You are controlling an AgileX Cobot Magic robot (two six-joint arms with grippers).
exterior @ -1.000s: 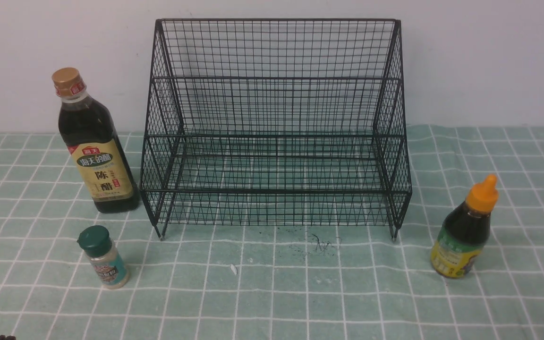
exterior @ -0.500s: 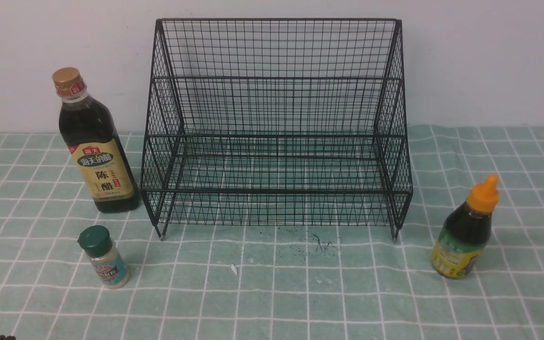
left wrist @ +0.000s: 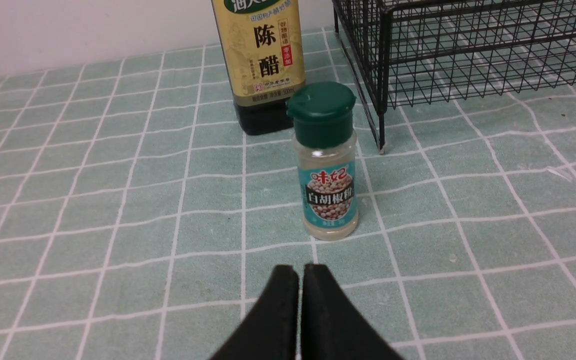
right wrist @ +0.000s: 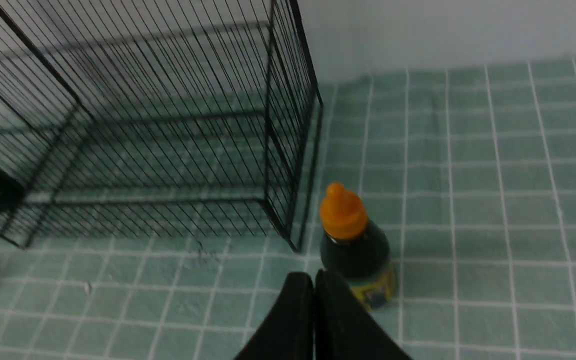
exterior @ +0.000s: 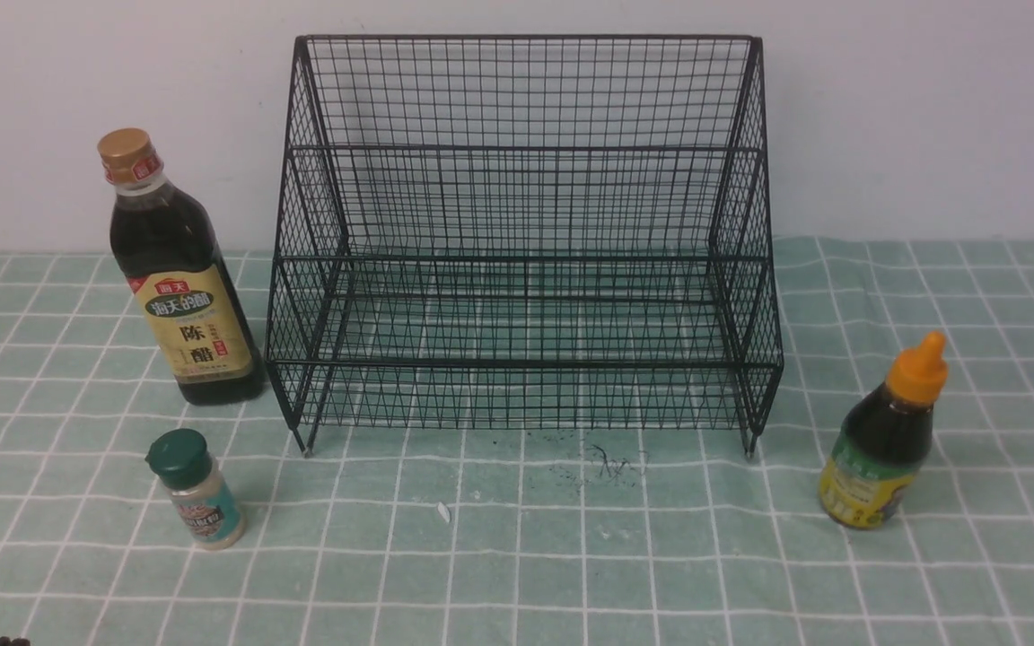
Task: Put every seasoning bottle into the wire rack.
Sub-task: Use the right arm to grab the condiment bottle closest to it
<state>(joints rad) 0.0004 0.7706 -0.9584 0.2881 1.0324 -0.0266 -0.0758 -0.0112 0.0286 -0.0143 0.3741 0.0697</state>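
Note:
The black wire rack (exterior: 526,242) stands at the back centre with nothing in it. The tall dark bottle with a gold cap (exterior: 178,274) stands left of it. The small green-capped shaker (exterior: 196,489) stands in front of that bottle. The orange-capped bottle (exterior: 885,435) stands right of the rack. My left gripper (left wrist: 300,272) is shut and empty, just short of the shaker (left wrist: 325,160). My right gripper (right wrist: 314,280) is shut and empty, near the orange-capped bottle (right wrist: 355,245). In the front view only a dark speck (exterior: 7,641) shows at the lower left edge.
A green checked cloth (exterior: 517,556) covers the table up to a pale wall. Small dark specks (exterior: 607,462) and a white scrap (exterior: 443,512) lie in front of the rack. The rack's front foot (left wrist: 381,147) stands beside the shaker.

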